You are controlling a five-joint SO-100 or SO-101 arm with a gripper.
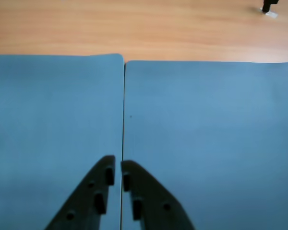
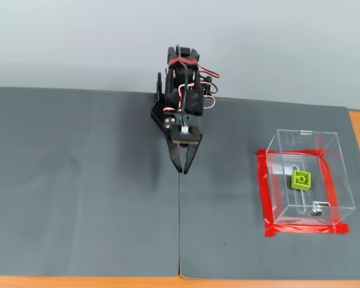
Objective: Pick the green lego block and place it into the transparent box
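Note:
In the fixed view the green lego block (image 2: 300, 179), a small lime-green brick with its hollow underside up, lies inside the transparent box (image 2: 342, 180) at the right, which is bordered by red tape. A small metal piece (image 2: 315, 210) lies near the box's front. My black gripper (image 2: 182, 170) hangs over the middle seam of the mats, far left of the box, with its jaws closed and nothing between them. In the wrist view the gripper (image 1: 118, 166) points along the seam with the fingertips nearly touching; block and box are out of that view.
Two grey mats (image 2: 78, 180) meet at a seam (image 2: 179, 228) running toward the front edge. Bare wooden table (image 1: 134, 28) shows beyond the mats. A small dark object (image 1: 269, 6) stands at the wrist view's top right corner.

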